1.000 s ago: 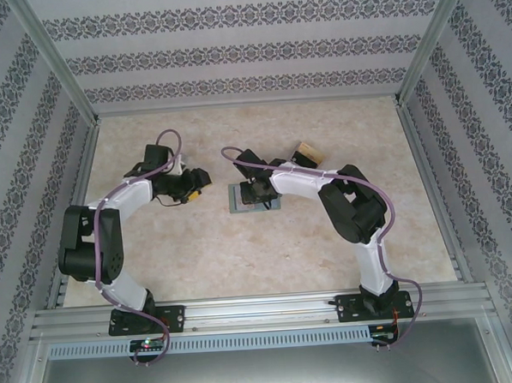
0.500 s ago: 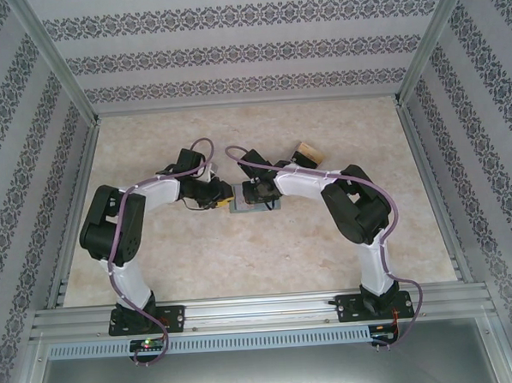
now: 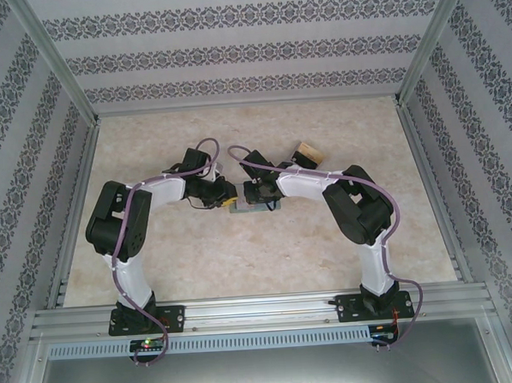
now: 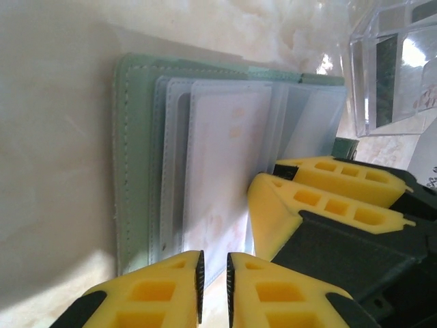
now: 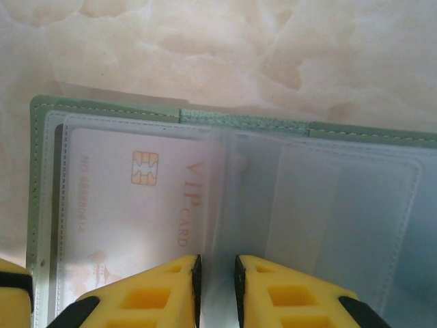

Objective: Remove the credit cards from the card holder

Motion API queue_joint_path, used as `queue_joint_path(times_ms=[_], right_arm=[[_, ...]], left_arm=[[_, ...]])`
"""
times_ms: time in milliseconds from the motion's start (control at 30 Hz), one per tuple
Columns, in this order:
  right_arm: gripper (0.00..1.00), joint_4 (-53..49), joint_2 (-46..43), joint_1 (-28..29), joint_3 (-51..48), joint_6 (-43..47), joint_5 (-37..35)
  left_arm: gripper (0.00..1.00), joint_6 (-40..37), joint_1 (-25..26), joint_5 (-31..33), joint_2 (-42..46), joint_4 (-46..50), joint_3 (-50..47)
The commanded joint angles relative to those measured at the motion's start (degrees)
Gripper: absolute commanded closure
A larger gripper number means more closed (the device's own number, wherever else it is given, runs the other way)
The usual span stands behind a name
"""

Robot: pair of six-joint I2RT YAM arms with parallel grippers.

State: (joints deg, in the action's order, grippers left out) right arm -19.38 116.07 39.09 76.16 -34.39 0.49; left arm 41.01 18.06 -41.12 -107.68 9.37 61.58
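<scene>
Inside card holder point(image 5: 109, 111) sleeve, pinkish credit card point(image 5: 116, 198)

the sage-green card holder point(image 5: 102, 109) lies open on the marbled counter point(image 5: 205, 41), with a pinkish credit card point(image 5: 130, 205) marked "vip card" in its left clear sleeve. at the holder's near edge, the yellow fingers point(image 5: 157, 294) are parted over the middle sleeve flap.

The left arm point(image 3: 125, 233) and right arm point(image 3: 360, 212) have white links, black joints, looping purple cables point(image 3: 205, 145), and yellow hollow-celled fingers point(image 4: 153, 297).
</scene>
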Motion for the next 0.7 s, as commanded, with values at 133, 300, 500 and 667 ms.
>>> queue_joint_path(times_ms=[133, 300, 500, 667], right_arm=[[0.77, -3.5, 1.3, -0.7, -2.4, -0.6, 1.0], [0.77, -3.3, 1.4, -0.8, -2.3, -0.6, 1.3], [0.76, -3.5, 1.6, -0.9, -2.1, -0.5, 1.8], [0.77, -3.5, 1.7, -1.0, -2.0, -0.5, 1.9]], left_arm=[[0.77, 0.0, 0.7, 2.7, -1.7, 1.7, 2.3], [0.76, -0.3, 0.8, 2.8, -2.7, 2.6, 3.3], [0.74, -0.7, 0.7, 3.1, -3.6, 3.8, 4.2], [0.74, -0.8, 0.9, 2.3, -4.3, 4.0, 4.7]])
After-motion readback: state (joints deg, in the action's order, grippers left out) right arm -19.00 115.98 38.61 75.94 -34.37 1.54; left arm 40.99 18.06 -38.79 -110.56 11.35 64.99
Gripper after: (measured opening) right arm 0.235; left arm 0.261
